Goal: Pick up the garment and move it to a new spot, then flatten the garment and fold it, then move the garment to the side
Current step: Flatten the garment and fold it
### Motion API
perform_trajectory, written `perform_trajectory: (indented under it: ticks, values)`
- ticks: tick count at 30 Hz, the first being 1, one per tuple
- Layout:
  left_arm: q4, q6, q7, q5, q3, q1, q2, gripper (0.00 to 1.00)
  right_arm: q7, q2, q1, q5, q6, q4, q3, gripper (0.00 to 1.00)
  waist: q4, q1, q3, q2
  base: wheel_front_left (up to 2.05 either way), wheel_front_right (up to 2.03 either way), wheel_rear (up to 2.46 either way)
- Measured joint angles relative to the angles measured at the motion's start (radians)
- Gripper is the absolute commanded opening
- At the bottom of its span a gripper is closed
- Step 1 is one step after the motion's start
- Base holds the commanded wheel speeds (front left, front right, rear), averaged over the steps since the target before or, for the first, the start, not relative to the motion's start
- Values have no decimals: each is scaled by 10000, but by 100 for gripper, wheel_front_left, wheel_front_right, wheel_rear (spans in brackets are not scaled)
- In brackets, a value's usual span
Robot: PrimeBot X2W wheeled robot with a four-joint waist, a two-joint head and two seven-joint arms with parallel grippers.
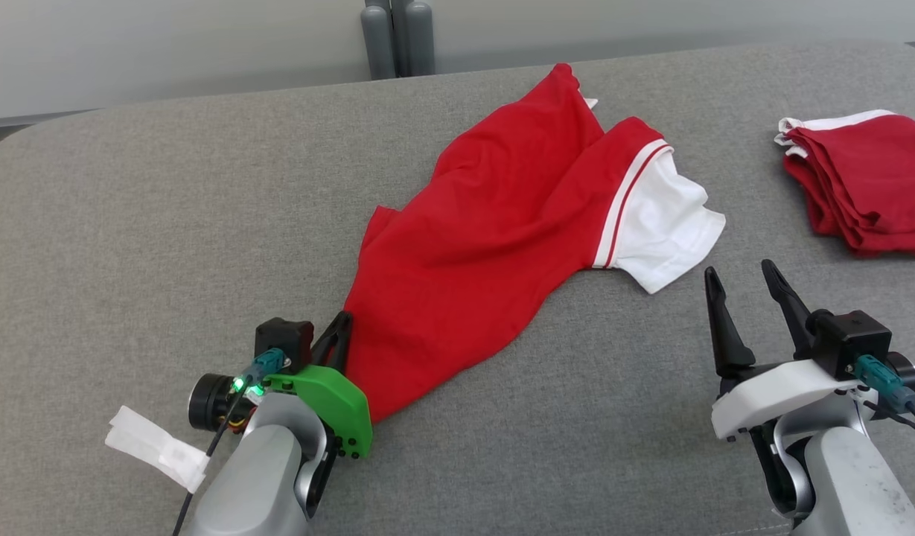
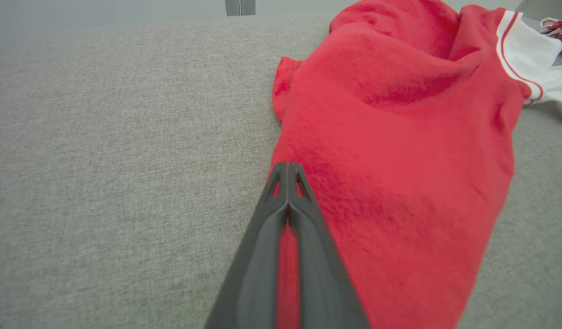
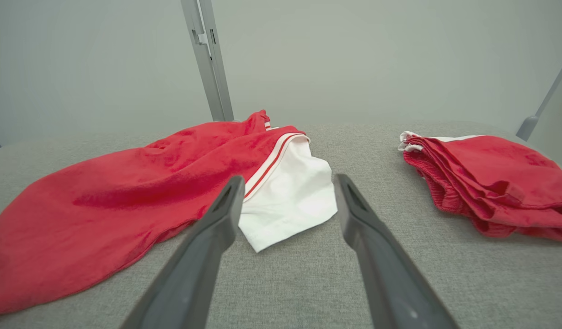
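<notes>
The garment (image 1: 487, 246) is a red shirt with a white, red-striped sleeve (image 1: 669, 223), lying crumpled and stretched diagonally across the grey padded table (image 1: 129, 223). My left gripper (image 1: 343, 321) is shut on the garment's near lower edge. In the left wrist view its tips (image 2: 287, 167) meet, with red cloth (image 2: 390, 160) pinched between the fingers. My right gripper (image 1: 736, 269) hovers open near the front right, a little short of the white sleeve. From the right wrist, that sleeve (image 3: 290, 201) lies just beyond the spread right gripper (image 3: 290, 179), with the red body (image 3: 125, 192) to its left.
A folded pile of red and white clothes (image 1: 866, 179) sits at the table's far right, also seen from the right wrist (image 3: 491, 178). Grey posts (image 1: 397, 37) stand behind the back edge. A white tape tag (image 1: 155, 447) hangs from my left arm's cable.
</notes>
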Motion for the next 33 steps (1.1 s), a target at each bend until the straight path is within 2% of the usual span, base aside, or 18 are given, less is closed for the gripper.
perform_trajectory:
  ticks: [1, 2, 3, 7, 10, 14, 15, 16, 17, 25, 28, 33]
  values:
    - [10, 0, 31, 2, -36, -12, 10, 30, 2, 10, 1, 0, 0, 0, 2, 100, -4, 0, 10, 0, 0, 0, 0]
    - [36, 0, 98, 8, -81, -32, 19, 69, 19, 15, 1, -2, 0, 0, 2, 100, -8, 0, 18, 0, 0, 0, 0]
    - [46, 0, 178, 31, -130, -57, 27, 100, 25, 17, 1, -2, 0, -2, 2, 100, -14, 1, 30, 0, 0, 0, 0]
    - [12, 4, 382, 29, -182, -224, 38, 100, 25, 19, 0, -13, 0, -4, -4, 100, -51, 0, 79, 0, 0, 0, 0]
    - [211, -77, 1335, -88, -265, -593, 180, 100, 23, 17, -35, -31, 0, -8, -6, 100, -167, 0, 194, 0, 0, 0, 0]
    - [320, -125, 1655, -142, -297, -813, 280, 100, 12, 4, -85, -29, 0, -4, -8, 100, -266, 0, 286, 0, 0, 0, 0]
    - [324, -161, 1676, -169, -305, -848, 290, 46, -17, -10, -105, -27, 0, -2, -15, 100, -288, 0, 310, 0, 0, 0, 0]
    - [316, -180, 1730, -201, -328, -871, 291, 15, -17, -21, -118, -27, 0, -2, -38, 100, -308, 0, 334, 0, 0, 0, 0]
    - [309, -211, 1733, -226, -341, -877, 291, 0, -21, -29, -124, -27, 0, 2, -56, 100, -321, 0, 353, 0, 0, 0, 0]
    - [69, -297, 1620, -261, -499, -962, 314, 0, -77, -27, -152, -27, 0, 56, -169, 100, -339, 0, 411, 0, 0, 0, 0]
    - [-167, -161, 1429, -173, -535, -1126, 420, 0, -94, -17, -166, -27, 0, 56, -186, 100, -315, 0, 428, 0, 0, 0, 0]
    - [-669, 318, 970, 136, -552, -1542, 742, 0, -105, -12, -210, -27, 0, 23, -192, 100, -294, 0, 557, 0, 0, 0, 0]
